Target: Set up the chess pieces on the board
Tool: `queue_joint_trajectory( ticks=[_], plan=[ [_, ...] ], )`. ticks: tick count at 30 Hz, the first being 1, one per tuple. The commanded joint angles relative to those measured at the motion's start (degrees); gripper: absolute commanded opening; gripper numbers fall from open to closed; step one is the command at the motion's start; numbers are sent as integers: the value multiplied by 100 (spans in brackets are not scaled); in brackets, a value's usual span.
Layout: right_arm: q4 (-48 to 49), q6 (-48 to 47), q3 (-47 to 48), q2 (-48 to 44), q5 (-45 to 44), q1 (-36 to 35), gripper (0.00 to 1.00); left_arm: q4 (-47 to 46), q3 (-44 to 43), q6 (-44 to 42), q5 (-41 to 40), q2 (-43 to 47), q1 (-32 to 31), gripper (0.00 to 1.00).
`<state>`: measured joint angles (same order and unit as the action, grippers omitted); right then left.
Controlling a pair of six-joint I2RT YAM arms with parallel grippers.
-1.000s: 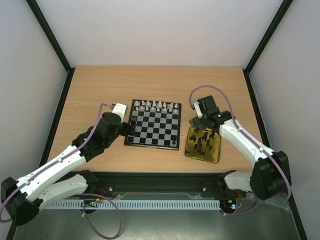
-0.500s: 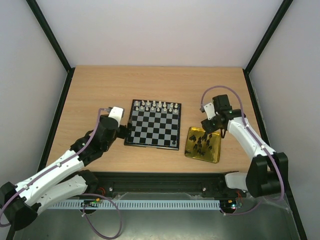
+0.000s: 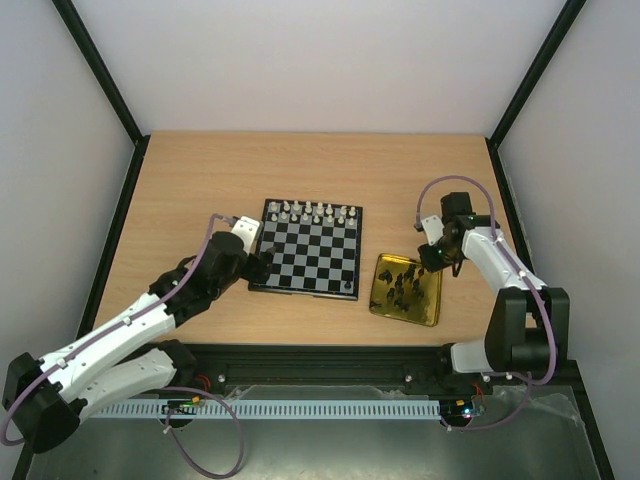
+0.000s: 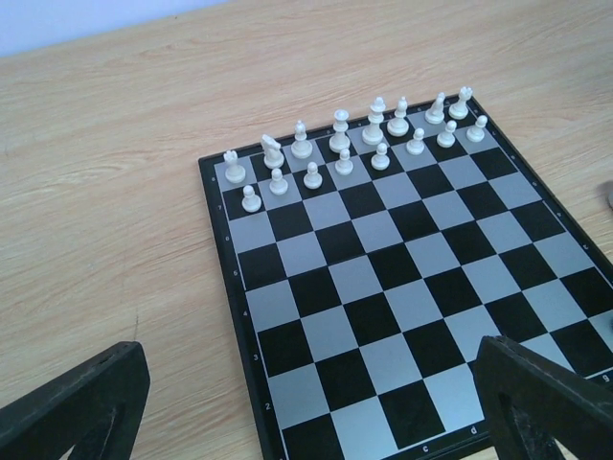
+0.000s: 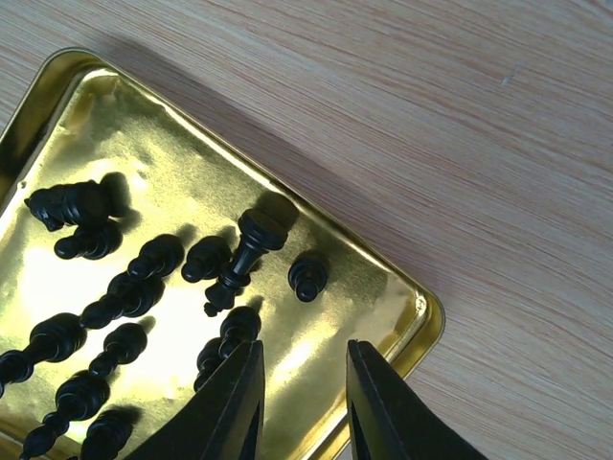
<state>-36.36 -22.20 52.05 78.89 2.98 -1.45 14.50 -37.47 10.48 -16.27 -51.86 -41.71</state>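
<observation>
The board [image 3: 310, 262] lies mid-table, with white chess pieces [image 3: 315, 211] filling its two far rows; the left wrist view shows them standing upright [image 4: 340, 144]. My left gripper [image 3: 257, 264] hovers open over the board's near left part [image 4: 316, 287], jaws wide and empty [image 4: 306, 383]. Several black chess pieces [image 5: 134, 292] lie jumbled in a gold tray [image 5: 421, 309] to the right of the board. My right gripper [image 3: 432, 258] hangs over the tray's far right corner. Its jaws [image 5: 305, 364] stand narrowly apart with only bare tray floor between them; a small black pawn [image 5: 307, 276] lies just ahead.
The gold tray [image 3: 428, 318] sits near the table's front edge, right of the board. A single dark piece [image 3: 348, 286] stands on the board's near right corner. Black frame rails border the table on the left and right.
My right gripper has swung from the tray's far left side to its far right corner and its jaws have narrowed. The left gripper has shifted slightly toward the board's near left corner.
</observation>
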Motion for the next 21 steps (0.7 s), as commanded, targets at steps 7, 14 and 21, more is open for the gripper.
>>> queue_joint_trajectory(
  ticks=[7, 14, 21],
  plan=[
    [-53, 147, 9, 583, 163, 23, 24, -15, -66, -20, -25, 165, 41, 96],
    [186, 237, -16, 839, 77, 26, 24, -9, -64, -11, -63, 143, 41, 97],
    [344, 251, -33, 1077, 99, 27, 21, 0, -60, -7, -60, 90, 41, 97]
  ],
)
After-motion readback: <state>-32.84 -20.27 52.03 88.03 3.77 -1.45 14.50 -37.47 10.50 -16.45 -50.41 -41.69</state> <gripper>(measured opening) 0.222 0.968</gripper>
